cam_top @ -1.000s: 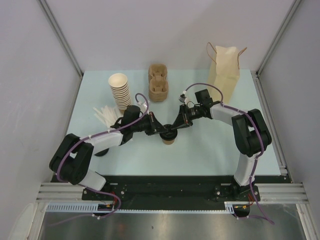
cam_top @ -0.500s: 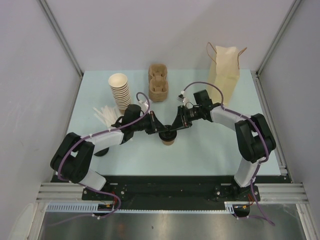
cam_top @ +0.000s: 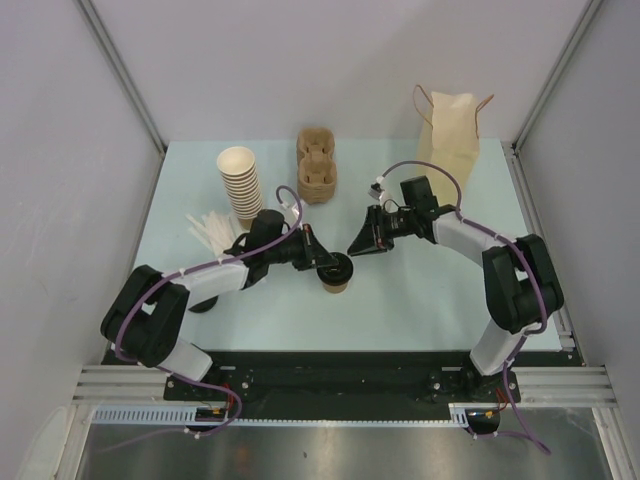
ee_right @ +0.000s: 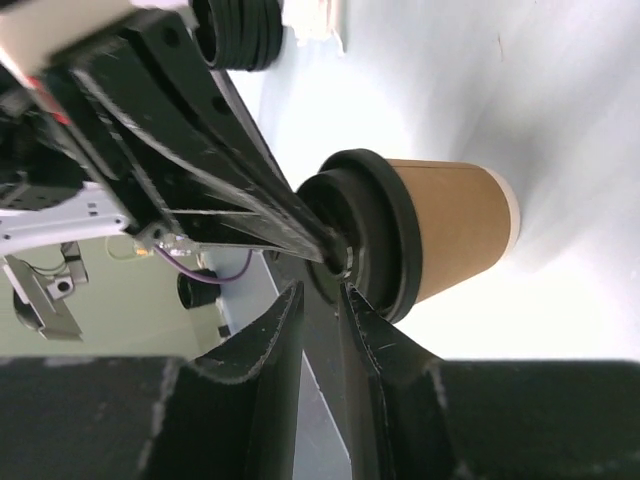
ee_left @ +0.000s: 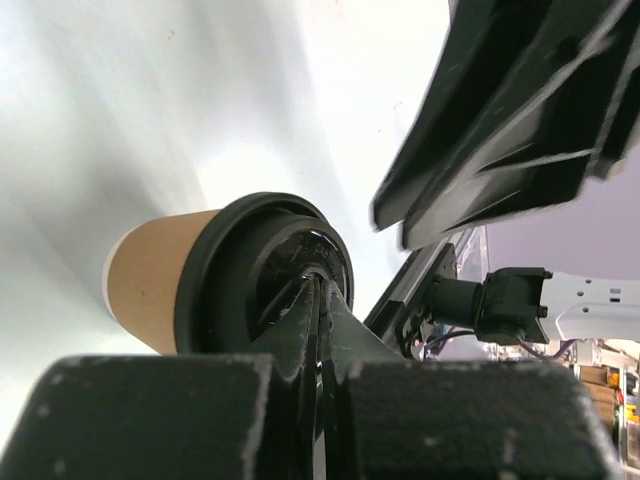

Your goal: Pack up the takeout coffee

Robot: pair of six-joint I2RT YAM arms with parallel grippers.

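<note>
The small brown paper cup (ee_right: 452,230) with the round black plastic lid (ee_right: 385,200) stands upright on the pale counter (cam_top: 420,300), near the middle and just in front of both arms. Your left end effector (ee_left: 320,285) has its fingers brought together, and their tips rest on the centre of the lid, gripping nothing. Your right end effector (cam_top: 356,249) hangs just beside the cup, off the lid, with its fingers drawn close together and nothing between them.

The step looks like seating the lid before the cup gets packed. Press straight down along the cup's axis. A push from the side on so light a cup would likely slide or tip it. From the right wrist view the lid's rim seems to sit level around the cup's mouth, but you cannot see the far side, so judge it from more than one angle before you let go.

When you lift the left end effector, take it straight up so the tips do not drag the lid off. Then spread the fingers wide and grip the cup by its paper wall below the lid, gently enough not to crush it. The brown moulded pulp cup carrier (cam_top: 316,170) and the tan paper bag (cam_top: 450,145) stand at the back of the counter, well apart from the cup, so carry it upright.
</note>
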